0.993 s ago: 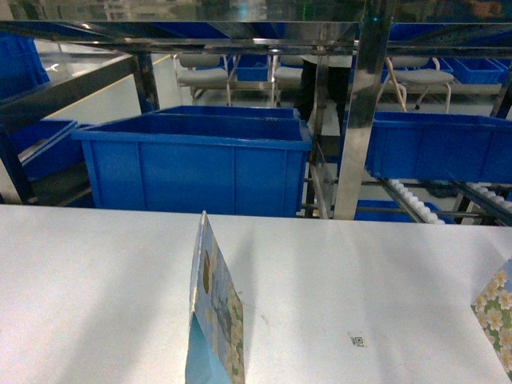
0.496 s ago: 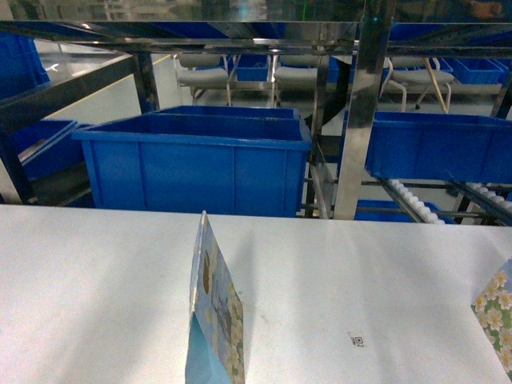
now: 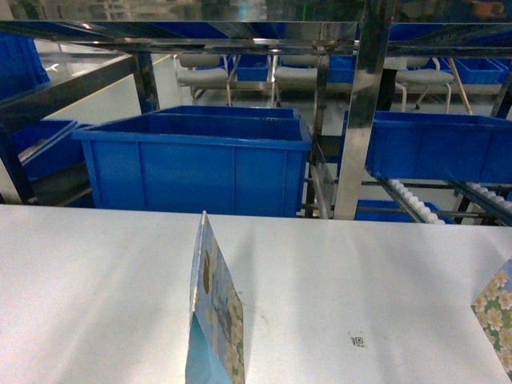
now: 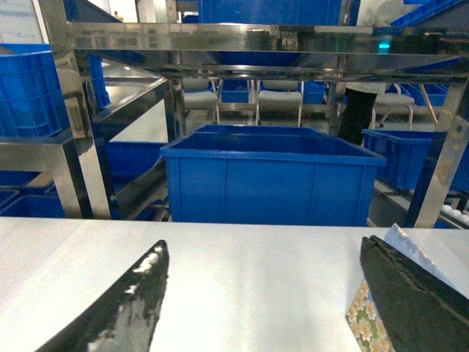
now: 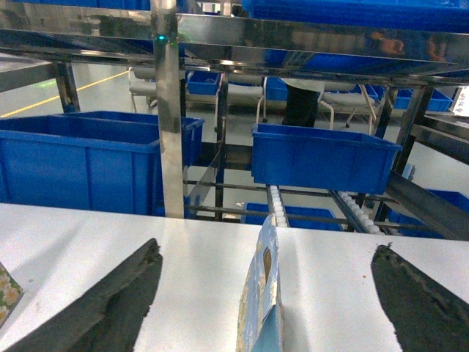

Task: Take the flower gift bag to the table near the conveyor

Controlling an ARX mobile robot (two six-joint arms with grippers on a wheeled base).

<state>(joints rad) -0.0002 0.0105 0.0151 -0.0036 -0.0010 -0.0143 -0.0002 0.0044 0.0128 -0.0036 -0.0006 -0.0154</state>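
Observation:
Two flower gift bags stand on the white table (image 3: 96, 288). One flower gift bag (image 3: 214, 312) is edge-on at the front middle. The other bag (image 3: 496, 316) is cut off by the right edge. Neither gripper shows in the head view. My left gripper (image 4: 264, 244) is open over bare table, and a floral bag (image 4: 365, 323) peeks from behind its right finger (image 4: 410, 301). My right gripper (image 5: 267, 248) is open, and a bag (image 5: 260, 308) stands edge-on between its fingers, apart from both. A floral corner (image 5: 6, 293) shows at that view's left edge.
Beyond the table's far edge stands a large blue bin (image 3: 196, 164). A steel rack post (image 3: 360, 120) rises to its right. Conveyor rollers (image 3: 412, 204) carry another blue bin (image 3: 436, 148) at the back right. Chairs stand farther back.
A dark-clothed person behind the racks has moved to the right. The bags and the table look the same.

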